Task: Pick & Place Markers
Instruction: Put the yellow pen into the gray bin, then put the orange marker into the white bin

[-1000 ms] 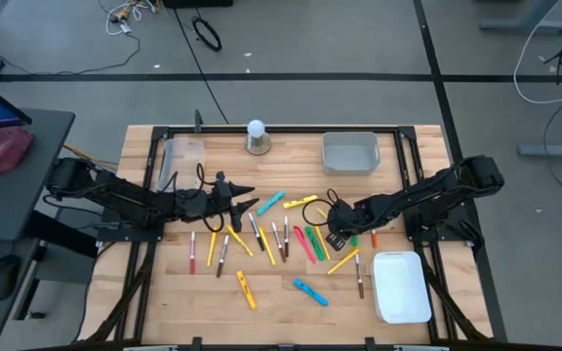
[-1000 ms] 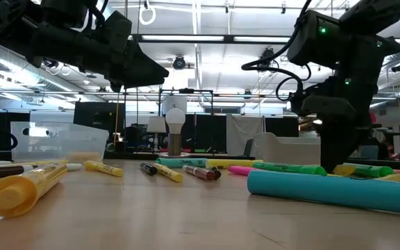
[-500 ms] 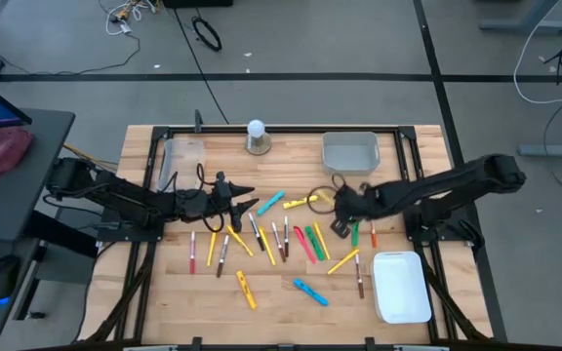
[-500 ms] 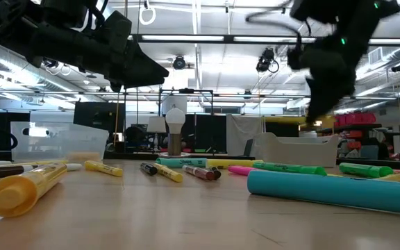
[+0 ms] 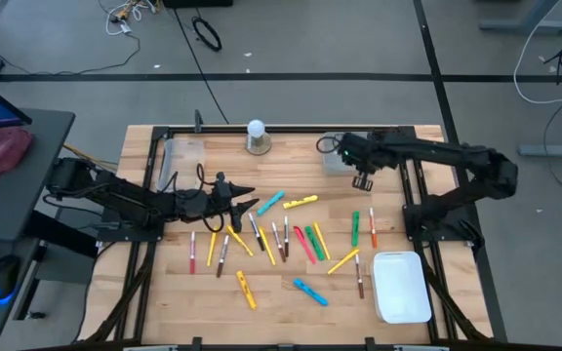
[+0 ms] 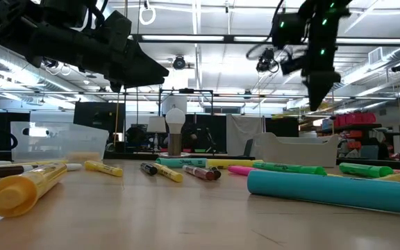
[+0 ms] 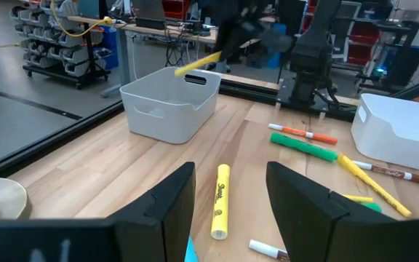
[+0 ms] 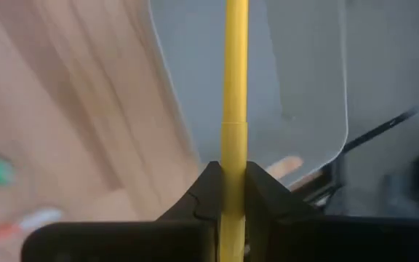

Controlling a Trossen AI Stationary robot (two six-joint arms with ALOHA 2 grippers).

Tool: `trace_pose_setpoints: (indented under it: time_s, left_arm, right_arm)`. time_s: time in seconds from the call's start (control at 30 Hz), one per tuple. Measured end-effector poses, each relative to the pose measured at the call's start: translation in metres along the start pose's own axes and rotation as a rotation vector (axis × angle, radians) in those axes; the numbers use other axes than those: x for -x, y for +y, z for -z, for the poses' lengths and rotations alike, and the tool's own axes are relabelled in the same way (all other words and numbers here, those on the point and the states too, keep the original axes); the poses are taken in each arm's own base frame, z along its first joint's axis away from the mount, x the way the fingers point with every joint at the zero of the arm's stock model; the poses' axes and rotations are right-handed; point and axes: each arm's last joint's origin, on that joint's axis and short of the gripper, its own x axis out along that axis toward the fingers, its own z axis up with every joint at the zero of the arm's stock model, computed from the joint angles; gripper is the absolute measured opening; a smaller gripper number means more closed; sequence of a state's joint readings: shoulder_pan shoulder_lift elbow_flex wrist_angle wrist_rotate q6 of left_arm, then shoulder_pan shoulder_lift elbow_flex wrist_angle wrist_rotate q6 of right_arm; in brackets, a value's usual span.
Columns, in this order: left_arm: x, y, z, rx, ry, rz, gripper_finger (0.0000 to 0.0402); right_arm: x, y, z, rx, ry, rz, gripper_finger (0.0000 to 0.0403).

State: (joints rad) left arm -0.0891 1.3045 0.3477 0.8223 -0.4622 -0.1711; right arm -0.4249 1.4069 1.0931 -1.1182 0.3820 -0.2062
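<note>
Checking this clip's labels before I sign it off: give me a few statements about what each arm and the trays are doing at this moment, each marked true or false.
1. The right gripper is shut on a thin yellow marker. True.
2. The right gripper is over the flat white rectangular tray at the table's near right. False: it is at the grey open-topped bin on the far side.
3. The left gripper has its fingers apart and holds nothing. True.
4. The white bulb-like ball on a round base lies inside the grey bin. False: it stands on the wooden table, left of the bin.
5. All markers are already in trays. False: many markers lie loose on the table.
</note>
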Motion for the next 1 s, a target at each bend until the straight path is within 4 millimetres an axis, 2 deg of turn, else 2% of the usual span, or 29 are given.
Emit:
trace_pose_setpoints:
  time_s: [0.23,0.5,0.67,1.0]
  left_arm:
    - [0.0,0.0,0.0,-0.001,0.001,-0.002,0.0177]
    - [0.0,0.0,0.0,-0.003,0.004,-0.002,0.0177]
    - [0.0,0.0,0.0,-0.003,0.004,-0.002,0.0177]
    - [0.0,0.0,0.0,-0.004,0.004,-0.002,0.0177]
  right_arm:
    - [-0.057,-0.021,-0.024,0.22,0.081,-0.02,0.0031]
    - [-0.107,-0.035,-0.035,0.209,0.132,-0.037,0.0034]
    - [-0.121,-0.042,-0.037,0.202,0.126,-0.031,0.0049]
    - [-0.123,-0.047,-0.037,0.171,0.115,-0.02,0.0084]
